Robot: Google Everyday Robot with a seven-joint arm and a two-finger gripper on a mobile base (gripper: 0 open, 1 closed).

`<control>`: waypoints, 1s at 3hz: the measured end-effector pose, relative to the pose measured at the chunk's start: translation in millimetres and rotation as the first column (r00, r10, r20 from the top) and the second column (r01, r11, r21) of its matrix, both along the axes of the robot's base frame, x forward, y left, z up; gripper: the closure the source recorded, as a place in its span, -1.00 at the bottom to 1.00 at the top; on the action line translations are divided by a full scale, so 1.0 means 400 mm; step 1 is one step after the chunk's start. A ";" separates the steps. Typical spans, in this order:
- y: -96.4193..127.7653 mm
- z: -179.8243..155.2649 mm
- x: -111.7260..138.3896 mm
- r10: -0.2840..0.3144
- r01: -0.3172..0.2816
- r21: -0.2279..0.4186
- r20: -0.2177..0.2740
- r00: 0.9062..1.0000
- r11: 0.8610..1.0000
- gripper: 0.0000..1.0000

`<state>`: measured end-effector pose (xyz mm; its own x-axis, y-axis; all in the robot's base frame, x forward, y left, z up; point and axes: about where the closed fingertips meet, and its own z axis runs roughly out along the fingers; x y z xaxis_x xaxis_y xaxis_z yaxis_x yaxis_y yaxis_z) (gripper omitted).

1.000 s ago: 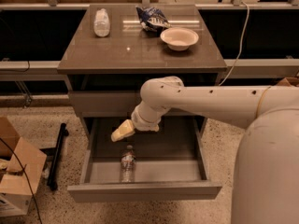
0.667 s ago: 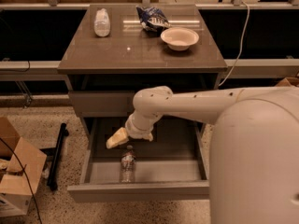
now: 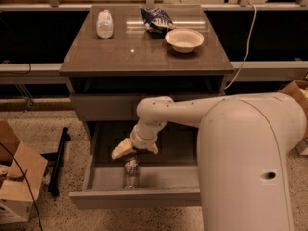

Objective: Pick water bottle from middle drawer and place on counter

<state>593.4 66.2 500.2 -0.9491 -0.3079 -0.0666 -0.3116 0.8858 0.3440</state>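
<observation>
The middle drawer [image 3: 144, 197] stood open below the cabinet, its plain front panel nearest the camera. The water bottle [image 3: 131, 171] was inside it, left of centre and close to that front panel. Its long axis ran front to back across the drawer, with the narrow capped end pointing toward the cabinet and the wider base toward the front panel. Whether it lay flat on the drawer floor or stood on its base could not be told from this angle. The gripper [image 3: 136, 152] hung inside the drawer just behind and above the bottle's capped end, at the tip of a white arm [image 3: 192, 112] that reached in from the right. Its two pale fingers [image 3: 121, 149] were spread apart and pointed down, with one out to the left and the other to the right, and nothing was between them. They were close to the bottle but apart from it. Above the open drawer was another plain grey drawer front [image 3: 103, 105], which was closed. On the glossy tabletop [image 3: 139, 52] a squat white bottle [image 3: 104, 23] sat at the back left, a crumpled blue snack bag [image 3: 156, 19] at the back centre, and a pale bowl [image 3: 185, 39] just to its right. A cardboard box [image 3: 17, 182] sat on the speckled floor to the left.
</observation>
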 end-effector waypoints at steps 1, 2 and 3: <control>0.022 -0.040 0.020 -0.030 0.031 0.012 -0.011 0.999 0.999 -1.00; 0.044 -0.141 0.028 -0.079 0.078 -0.021 -0.065 0.995 0.997 -1.00; 0.055 -0.251 0.022 -0.146 0.138 -0.066 -0.134 0.980 0.988 -1.00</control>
<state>602.0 88.1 399.9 -0.9823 -0.1689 0.0814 -0.1342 0.9366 0.3237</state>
